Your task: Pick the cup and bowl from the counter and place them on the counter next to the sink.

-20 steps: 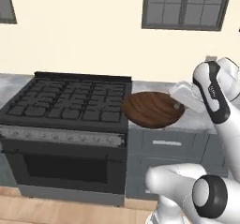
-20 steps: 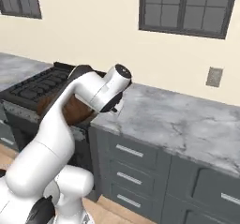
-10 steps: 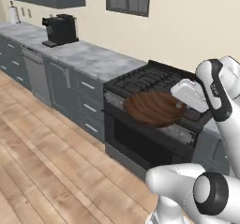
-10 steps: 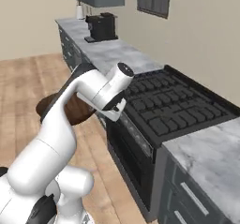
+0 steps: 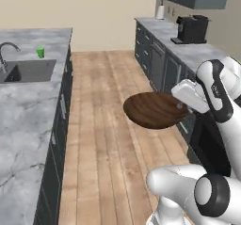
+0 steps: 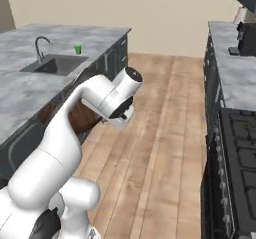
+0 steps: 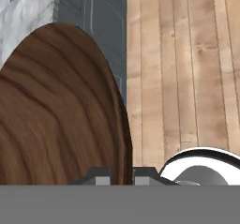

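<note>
While your claw (image 7: 122, 175) pinches the bowl (image 5: 157, 110) by its rim over the floor, carry it to the surface (image 5: 28, 111) beside the sink (image 5: 26, 71) (the cup (image 5: 41, 52) already stands there).

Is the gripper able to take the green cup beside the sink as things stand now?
Probably not: the gripper is shut on the bowl above the wooden floor, and the cup stands far off on the counter behind the sink.

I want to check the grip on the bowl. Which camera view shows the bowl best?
The left base view: the whole bowl shows, held over the floor. The hand view gives a close part of the bowl's wood grain; in the right base view the arm hides most of it.
</note>
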